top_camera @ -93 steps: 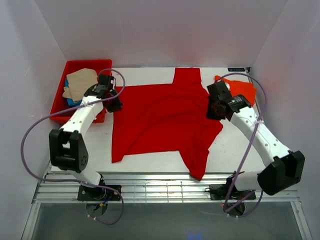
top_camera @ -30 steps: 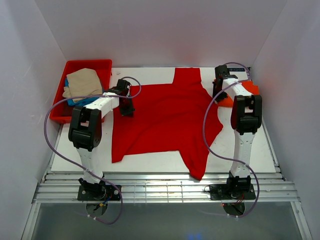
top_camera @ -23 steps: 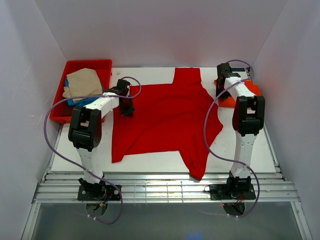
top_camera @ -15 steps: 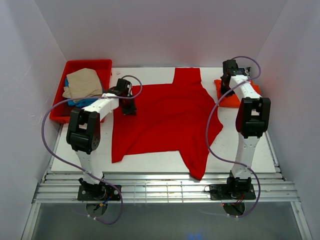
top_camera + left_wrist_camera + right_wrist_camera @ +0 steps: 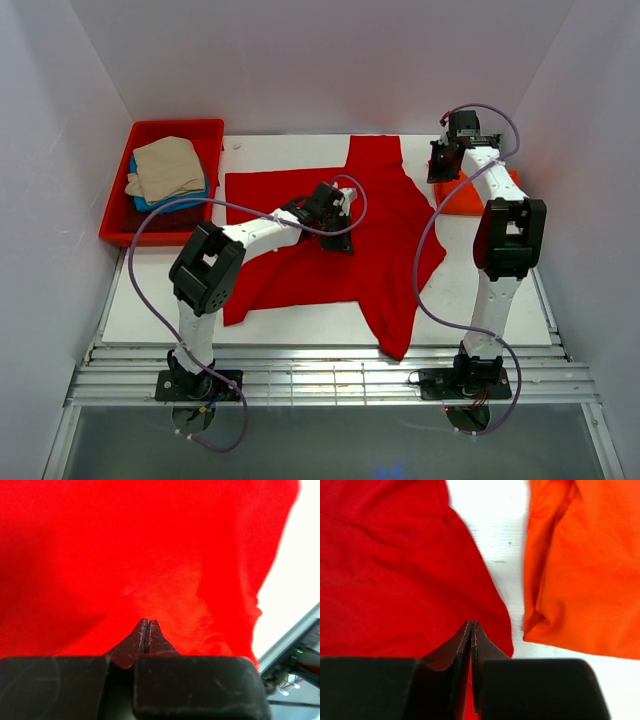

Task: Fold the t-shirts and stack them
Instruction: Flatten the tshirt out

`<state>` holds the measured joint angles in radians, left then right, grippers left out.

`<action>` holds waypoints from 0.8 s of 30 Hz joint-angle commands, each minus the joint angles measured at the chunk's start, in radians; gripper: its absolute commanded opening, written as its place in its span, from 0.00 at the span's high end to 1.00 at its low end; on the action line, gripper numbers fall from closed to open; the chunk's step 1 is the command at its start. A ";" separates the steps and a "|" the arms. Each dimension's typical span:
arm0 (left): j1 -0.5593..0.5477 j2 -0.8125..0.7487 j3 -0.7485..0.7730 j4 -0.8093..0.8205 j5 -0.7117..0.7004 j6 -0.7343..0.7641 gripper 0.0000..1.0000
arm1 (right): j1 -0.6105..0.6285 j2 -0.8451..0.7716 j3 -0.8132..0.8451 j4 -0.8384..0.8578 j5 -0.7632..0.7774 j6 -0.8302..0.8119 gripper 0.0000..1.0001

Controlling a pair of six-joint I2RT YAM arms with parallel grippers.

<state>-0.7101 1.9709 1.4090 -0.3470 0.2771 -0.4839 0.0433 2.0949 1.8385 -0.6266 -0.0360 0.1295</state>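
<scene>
A bright red t-shirt (image 5: 380, 200) lies spread flat on the white table. My left gripper (image 5: 339, 244) is shut low over its middle. In the left wrist view the shut gripper (image 5: 146, 622) has red cloth (image 5: 150, 545) all round it and nothing visible between the tips. An orange-red shirt (image 5: 458, 200) lies folded at the back right. My right gripper (image 5: 437, 177) is shut beside it, over the red shirt's right edge. The right wrist view shows that gripper (image 5: 471, 624) above the red cloth (image 5: 395, 580), with the orange-red shirt (image 5: 585, 570) to the right.
A red plastic tray (image 5: 165, 128) stands at the back left and holds a folded beige shirt (image 5: 170, 165) on a blue one (image 5: 150, 203). White walls close in the back and both sides. A metal rail runs along the table's near edge (image 5: 320, 355).
My left gripper has moved right, from the red shirt's left end to its middle. My right gripper has moved from the shirt's right side to the back right by the orange-red shirt.
</scene>
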 commanded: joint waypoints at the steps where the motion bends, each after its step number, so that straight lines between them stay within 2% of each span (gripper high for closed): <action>1: 0.011 0.005 -0.025 0.036 0.013 -0.007 1.00 | 0.000 0.039 0.071 0.039 -0.097 0.021 0.92; 8: -0.014 0.049 -0.053 0.025 0.025 0.011 1.00 | 0.015 0.174 0.154 0.047 -0.145 0.051 0.92; 14: -0.043 0.068 -0.077 -0.087 -0.004 -0.002 1.00 | 0.036 0.277 0.222 0.015 -0.125 0.055 0.92; 24: -0.063 0.020 -0.186 -0.237 -0.049 -0.065 1.00 | 0.040 0.315 0.220 -0.004 -0.021 0.065 0.92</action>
<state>-0.7555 1.9923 1.2949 -0.4076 0.2760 -0.5339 0.0814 2.3951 2.0201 -0.6060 -0.1150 0.1875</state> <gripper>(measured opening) 0.019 0.078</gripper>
